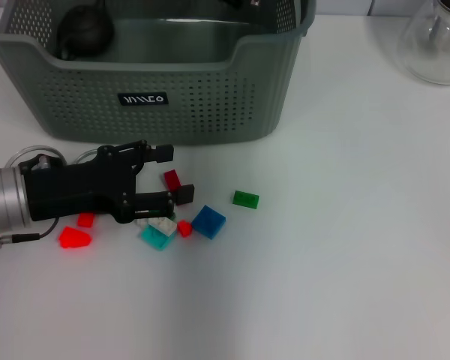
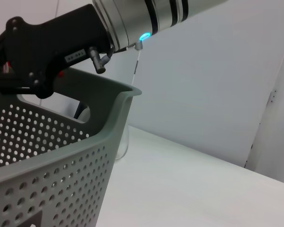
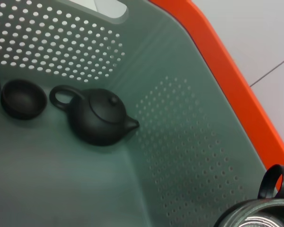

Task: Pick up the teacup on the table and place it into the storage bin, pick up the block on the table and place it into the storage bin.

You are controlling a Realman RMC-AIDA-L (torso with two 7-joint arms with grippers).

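Note:
My left gripper [image 1: 167, 177] hovers low over the table in front of the storage bin [image 1: 172, 105], open, with a dark red block [image 1: 172, 180] showing between its fingers. More blocks lie around it: blue [image 1: 208, 222], green [image 1: 246, 199], teal [image 1: 157, 237], white [image 1: 161, 223] and red [image 1: 74, 238]. In the right wrist view a small dark teacup [image 3: 22, 98] sits on the floor of the bin [image 3: 189, 156] beside a black teapot [image 3: 97, 116]. My right arm [image 2: 52, 42] hangs over the bin [image 2: 61, 165].
A clear glass vessel [image 1: 436, 41] stands at the back right of the white table [image 1: 345, 262]. The teapot [image 1: 82, 30] shows in the bin's left part. The bin's perforated front wall rises close behind the left gripper.

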